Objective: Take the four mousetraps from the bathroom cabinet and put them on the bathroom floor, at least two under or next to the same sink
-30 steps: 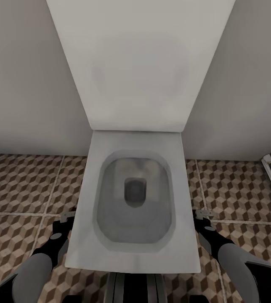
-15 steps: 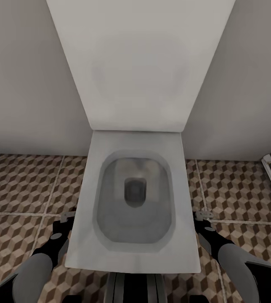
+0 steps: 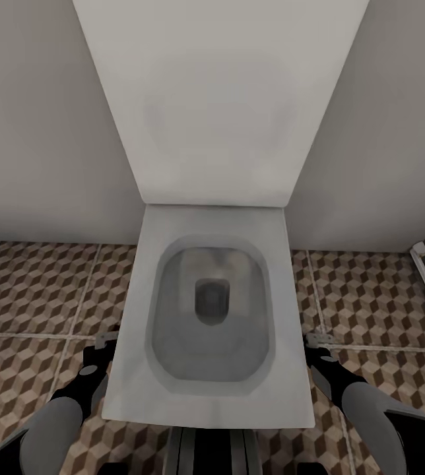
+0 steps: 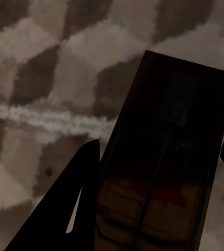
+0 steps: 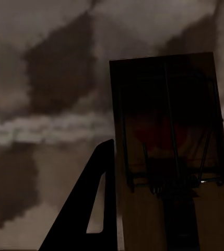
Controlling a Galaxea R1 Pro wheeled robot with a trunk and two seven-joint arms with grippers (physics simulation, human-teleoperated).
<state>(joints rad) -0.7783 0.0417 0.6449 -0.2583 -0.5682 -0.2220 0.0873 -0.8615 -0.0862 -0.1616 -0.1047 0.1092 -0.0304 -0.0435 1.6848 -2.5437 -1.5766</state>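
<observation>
Head cam just gets the toilet with an arm either side, low over the bathroom floor. The wrist cams show more: left hand pinching a mousetrap, right hand pinching another mousetrap, both just above the tiles.

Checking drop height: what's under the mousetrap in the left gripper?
Under the mousetrap lies cube-patterned bathroom floor with a pale grout line. The tile directly beneath it is bare.
</observation>
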